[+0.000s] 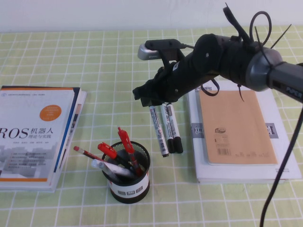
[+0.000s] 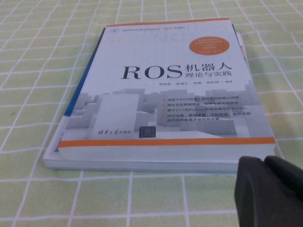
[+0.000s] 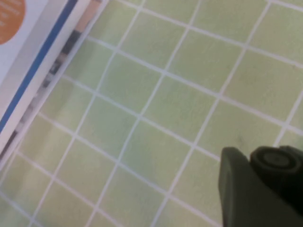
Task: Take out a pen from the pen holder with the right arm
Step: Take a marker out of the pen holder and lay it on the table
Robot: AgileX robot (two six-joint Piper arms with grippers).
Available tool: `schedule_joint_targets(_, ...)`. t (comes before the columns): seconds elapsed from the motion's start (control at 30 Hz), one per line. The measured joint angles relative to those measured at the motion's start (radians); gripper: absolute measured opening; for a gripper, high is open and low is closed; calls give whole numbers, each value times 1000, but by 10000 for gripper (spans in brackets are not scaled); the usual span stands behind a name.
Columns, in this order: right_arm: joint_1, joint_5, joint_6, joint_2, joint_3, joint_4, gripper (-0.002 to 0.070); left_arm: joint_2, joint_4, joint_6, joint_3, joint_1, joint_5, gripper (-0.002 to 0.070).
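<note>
The black mesh pen holder stands at the lower centre of the high view, upright on the green-checked table. Red pens and a silver pen lean out of it toward the upper left.

Above it, at the frame's centre, the right pincer hangs over the table, its arm reaching in from the upper right. Three markers run parallel from under the pincer toward the lower edge, just beside each other.

In the right wrist view the pincer is clamped on a marker, whose round end sits against one dark finger at the lower right. Which of the three markers this is cannot be told.

A ROS book lies at the left edge. At the right, a brown notebook rests on a white book.

The left pincer appears only in the left wrist view, at the lower right, just in front of the ROS book's near edge. Whether it is apart or together cannot be told.
</note>
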Motion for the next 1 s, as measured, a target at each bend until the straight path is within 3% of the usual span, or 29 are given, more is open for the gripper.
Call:
schedule_joint_targets(0.77, -32, 20, 70, 96, -62, -29, 102, 0, 0, 0, 0, 0, 0, -6)
schedule_joint_targets(1.0, -32, 11, 70, 96, -62, -29, 187, 0, 0, 0, 0, 0, 0, -6)
